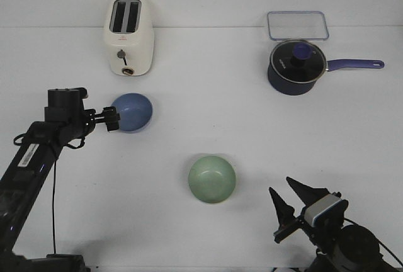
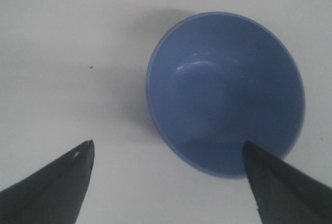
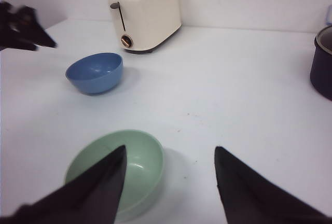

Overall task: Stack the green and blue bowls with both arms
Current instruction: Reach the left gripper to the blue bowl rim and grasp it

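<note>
The periwinkle blue bowl (image 1: 133, 112) stands upright at the left of the table, in front of the toaster. My left gripper (image 1: 114, 119) is in the air to its left, open and empty. In the left wrist view the blue bowl (image 2: 225, 92) lies beyond the left gripper (image 2: 167, 143), with one fingertip in front of its near rim. The pale green bowl (image 1: 212, 178) stands upright in the middle front. My right gripper (image 1: 279, 185) is open and empty to its right, apart from it. In the right wrist view the right gripper (image 3: 170, 147) is spread wide, with the green bowl (image 3: 144, 154) partly behind one finger and the blue bowl (image 3: 95, 72) beyond.
A cream toaster (image 1: 128, 34) stands at the back left. A dark navy saucepan (image 1: 295, 65) with a glass lid and long handle stands at the back right. A clear container (image 1: 296, 25) lies behind it.
</note>
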Controlling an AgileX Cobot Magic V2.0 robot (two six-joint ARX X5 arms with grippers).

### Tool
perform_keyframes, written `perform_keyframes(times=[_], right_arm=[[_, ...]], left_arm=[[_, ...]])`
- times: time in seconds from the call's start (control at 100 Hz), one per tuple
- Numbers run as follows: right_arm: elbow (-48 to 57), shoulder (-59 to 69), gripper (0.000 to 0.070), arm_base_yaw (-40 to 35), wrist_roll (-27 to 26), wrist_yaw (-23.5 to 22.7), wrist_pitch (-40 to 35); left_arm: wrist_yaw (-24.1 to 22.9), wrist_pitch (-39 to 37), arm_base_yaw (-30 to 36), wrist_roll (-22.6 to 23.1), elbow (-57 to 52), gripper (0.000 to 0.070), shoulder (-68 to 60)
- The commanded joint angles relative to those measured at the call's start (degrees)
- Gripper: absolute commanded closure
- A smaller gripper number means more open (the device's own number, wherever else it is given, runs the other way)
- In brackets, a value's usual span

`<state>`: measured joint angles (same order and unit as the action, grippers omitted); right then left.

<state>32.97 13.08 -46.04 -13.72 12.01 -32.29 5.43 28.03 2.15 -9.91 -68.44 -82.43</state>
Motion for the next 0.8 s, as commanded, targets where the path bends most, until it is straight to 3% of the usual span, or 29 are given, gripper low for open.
perform_keyframes(times=[0.0, 0.34, 0.51, 0.67, 0.79], right_arm=[[0.4, 0.1, 0.0356, -0.5, 0.1, 0.1, 0.5], [0.4, 0.1, 0.0356, -0.5, 0.1, 0.5, 0.5], [0.4, 0.1, 0.0356, -0.5, 0.1, 0.5, 0.5], [0.4, 0.1, 0.0356, -0.5, 0.1, 1.2, 0.5], [0.4, 0.1, 0.0356, -0.5, 0.1, 1.6, 0.5]], left_arm=[[0.9, -2.8, 0.2, 0.4, -0.7, 0.0168, -3.3], [0.3, -10.9, 1.4, 0.2, -0.7, 0.0185, -14.8], [-0.6, -11.4, 1.4, 0.2, -0.7, 0.0350, -16.7], [-2.0, -11.7, 1.6, 0.8, -0.7, 0.0691, -16.6], [-2.1, -11.6, 1.8, 0.9, -0.7, 0.0690, -16.3]])
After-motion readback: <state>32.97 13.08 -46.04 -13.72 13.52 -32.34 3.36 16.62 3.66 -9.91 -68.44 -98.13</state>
